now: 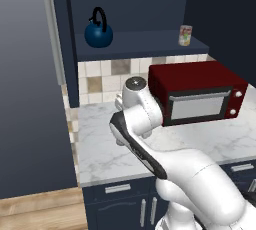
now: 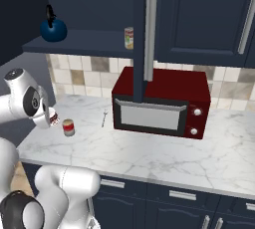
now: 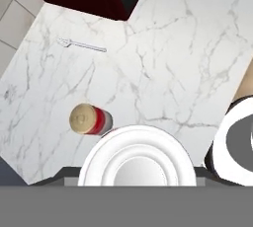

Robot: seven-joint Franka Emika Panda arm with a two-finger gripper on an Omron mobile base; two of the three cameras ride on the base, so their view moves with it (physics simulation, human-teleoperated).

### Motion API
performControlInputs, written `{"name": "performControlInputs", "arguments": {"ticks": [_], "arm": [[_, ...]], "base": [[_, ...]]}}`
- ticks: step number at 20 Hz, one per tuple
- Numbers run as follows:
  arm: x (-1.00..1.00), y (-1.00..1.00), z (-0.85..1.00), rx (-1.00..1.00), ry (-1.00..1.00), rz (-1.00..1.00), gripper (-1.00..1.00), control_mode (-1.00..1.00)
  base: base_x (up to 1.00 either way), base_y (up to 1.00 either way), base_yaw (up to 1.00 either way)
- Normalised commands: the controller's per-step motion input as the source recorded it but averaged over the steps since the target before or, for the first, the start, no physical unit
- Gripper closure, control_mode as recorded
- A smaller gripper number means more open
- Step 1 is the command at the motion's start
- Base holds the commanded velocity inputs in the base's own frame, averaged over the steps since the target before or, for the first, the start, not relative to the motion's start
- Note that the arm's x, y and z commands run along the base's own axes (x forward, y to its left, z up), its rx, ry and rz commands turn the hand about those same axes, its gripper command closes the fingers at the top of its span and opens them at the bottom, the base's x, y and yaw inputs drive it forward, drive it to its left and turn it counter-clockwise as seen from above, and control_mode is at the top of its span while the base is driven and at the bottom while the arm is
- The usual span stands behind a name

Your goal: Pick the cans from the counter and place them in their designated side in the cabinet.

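a: where are the cans?
b: one can (image 3: 133,164) sits clamped between the gripper's (image 2: 51,117) jaws, above the counter (image 2: 149,148); the red-banded can (image 2: 68,127) stands on the marble nearby.

We are looking at a white marble-look counter (image 2: 149,148) veined in thin grey, above dark navy drawers (image 2: 164,198) with silver handles. A small can with a red band over tan-grey (image 2: 68,127) is standing on it, near a thin silver fork (image 3: 81,46). The boxy microwave (image 2: 162,103) is showing dark red; the open cabinet (image 1: 145,41) dark navy, holding a blue kettle (image 1: 98,33) and a yellowish-green mottled can (image 1: 185,35). Beige, tan and grey tiles (image 1: 107,74) are checkering the wall.
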Motion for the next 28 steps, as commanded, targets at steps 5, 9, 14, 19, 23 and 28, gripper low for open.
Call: {"name": "performControlInputs", "arguments": {"ticks": [5, 9, 14, 19, 23, 28], "arm": [[-0.33, -0.25, 0.37, -0.03, -0.07, 0.1, 1.0, -1.0], [-0.3, -0.13, 0.19, -0.01, -0.14, 0.11, 1.0, -1.0], [-0.21, 0.0, 0.24, -0.01, -0.18, 0.11, 1.0, -1.0], [-0.14, -0.08, 0.37, -0.02, -0.12, 0.13, 1.0, -1.0], [-0.2, -0.18, 0.37, -0.05, -0.02, 0.12, 1.0, -1.0], [-0.16, -0.12, 0.36, -0.06, -0.07, 0.12, 1.0, -1.0]], "base": [[0.0, 0.0, 0.0], [0.0, 0.0, 0.0], [0.0, 0.0, 0.0], [0.0, 0.0, 0.0], [0.0, 0.0, 0.0], [0.0, 0.0, 0.0]]}}
